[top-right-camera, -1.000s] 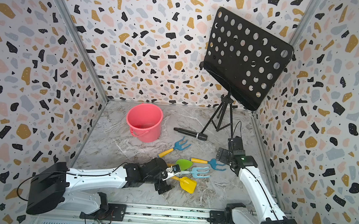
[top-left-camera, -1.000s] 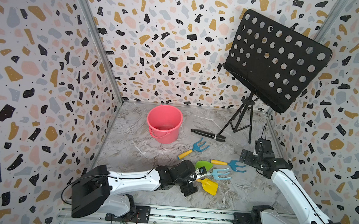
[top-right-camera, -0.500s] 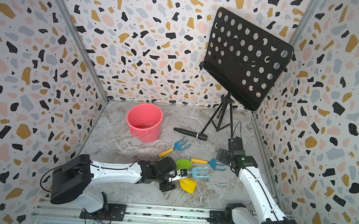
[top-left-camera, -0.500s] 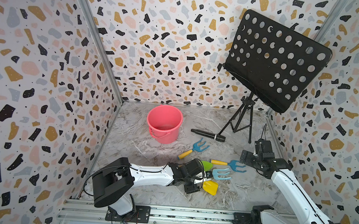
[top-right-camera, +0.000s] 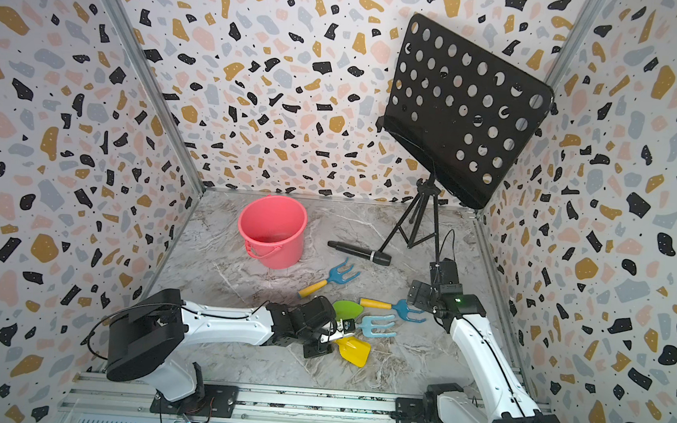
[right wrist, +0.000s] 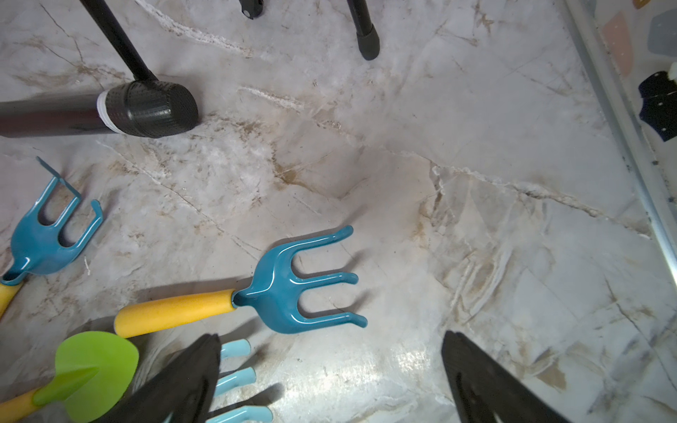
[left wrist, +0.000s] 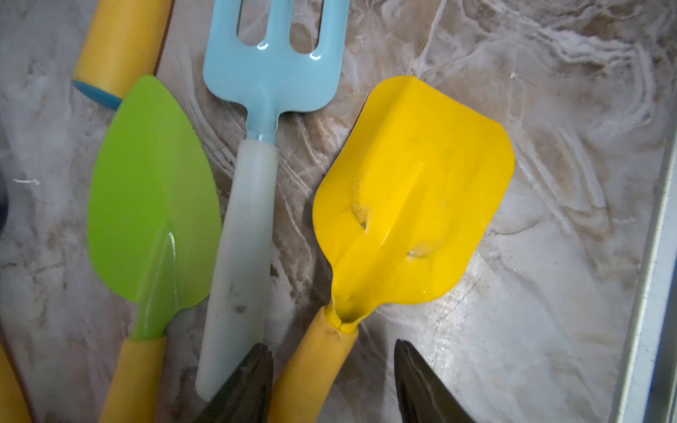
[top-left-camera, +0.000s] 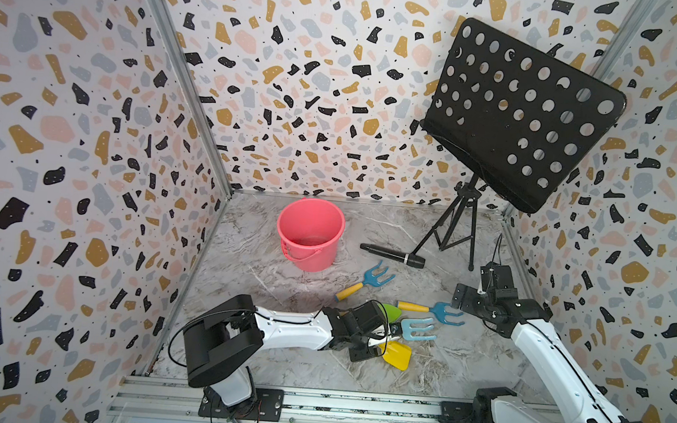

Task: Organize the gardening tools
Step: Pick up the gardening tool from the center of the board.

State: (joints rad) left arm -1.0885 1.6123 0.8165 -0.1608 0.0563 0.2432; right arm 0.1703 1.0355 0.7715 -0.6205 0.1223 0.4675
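Yellow shovel [left wrist: 410,197] handle sits between fingers of my left claw [left wrist: 329,344] — partly open, not yet clamped. Right claw [right wrist: 331,335] — I read it wide open, holding nothing.

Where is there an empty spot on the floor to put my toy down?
Bare floor: between the pink bucket and the side wall; behind the black microphone up to the back wall; from the yellow shovel to the metal rail. Crowded: the middle, where the green trowel, light-blue fork and shovel lie together by the left pincer.
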